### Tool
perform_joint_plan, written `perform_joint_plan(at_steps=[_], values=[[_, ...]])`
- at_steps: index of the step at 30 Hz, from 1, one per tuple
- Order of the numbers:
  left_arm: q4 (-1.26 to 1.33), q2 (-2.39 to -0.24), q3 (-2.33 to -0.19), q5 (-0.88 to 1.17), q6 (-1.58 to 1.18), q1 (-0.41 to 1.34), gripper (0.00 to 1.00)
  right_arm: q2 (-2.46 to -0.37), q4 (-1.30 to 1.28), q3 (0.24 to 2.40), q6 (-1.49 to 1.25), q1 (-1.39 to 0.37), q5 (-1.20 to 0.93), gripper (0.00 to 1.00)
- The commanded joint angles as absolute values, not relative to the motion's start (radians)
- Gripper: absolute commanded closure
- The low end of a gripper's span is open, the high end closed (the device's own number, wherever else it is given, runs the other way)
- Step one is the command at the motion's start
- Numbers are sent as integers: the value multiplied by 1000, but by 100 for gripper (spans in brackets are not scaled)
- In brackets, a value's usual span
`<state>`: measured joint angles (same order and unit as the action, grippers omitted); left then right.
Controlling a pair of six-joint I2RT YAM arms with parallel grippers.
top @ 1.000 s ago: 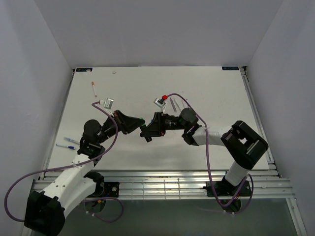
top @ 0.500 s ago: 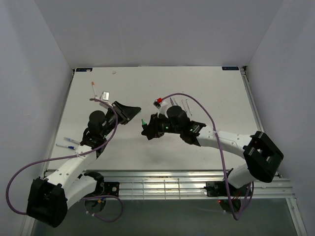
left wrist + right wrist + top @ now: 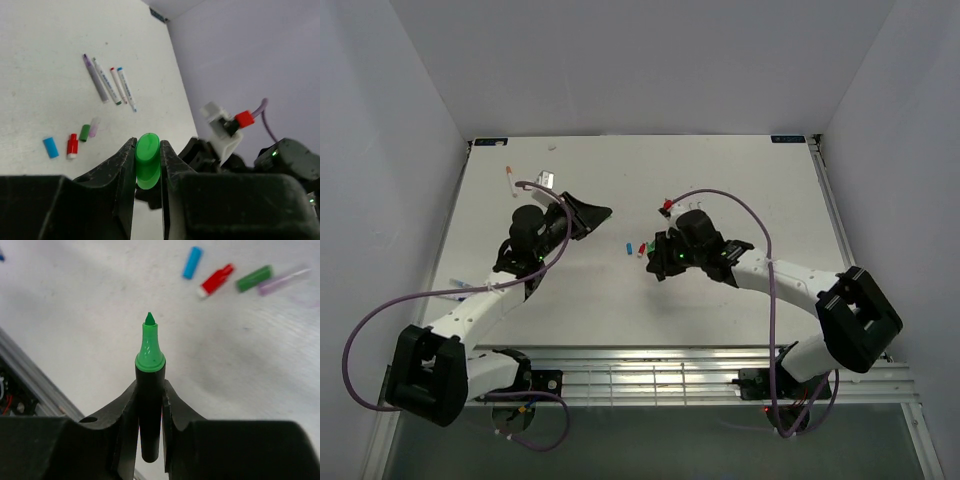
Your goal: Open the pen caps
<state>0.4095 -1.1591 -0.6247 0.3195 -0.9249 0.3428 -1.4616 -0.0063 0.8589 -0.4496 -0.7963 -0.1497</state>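
No legible text anywhere (print on the pens (image 3: 107,82) blurred)

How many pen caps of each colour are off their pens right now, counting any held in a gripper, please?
Green: 2 (lying green cap; held green cap in the left gripper)
Blue: 1 (blue cap)
Red: 1 (red cap)
Lilac: 1 (lilac cap)
Total: 5

cap (image 3: 147,162) pulled off marker (image 3: 149,390), left gripper (image 3: 147,144) withdrawn
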Motion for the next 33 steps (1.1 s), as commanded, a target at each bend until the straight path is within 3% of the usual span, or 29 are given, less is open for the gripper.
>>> perform_joint_plan(at_steps=[1,9,19,31,33], values=[[295,-1184,-641,374,-813,339,100,-1411,-84,870,-385,-683,-112,92],[244,-1227,-670,319,-680,339,100,-1489,-117,936,-342,-546,-52,92],[241,-1521,-744,402,-598,339,100,-1664,-150,1136,-213,-227,-80,92],[279,-1793,-861,431,-589,339,100,-1950,-161,1357,-149,-121,-164,90],[293,-1798,-854,430,-594,339,90,-1983,-160,1380,-149,-121,-178,89]])
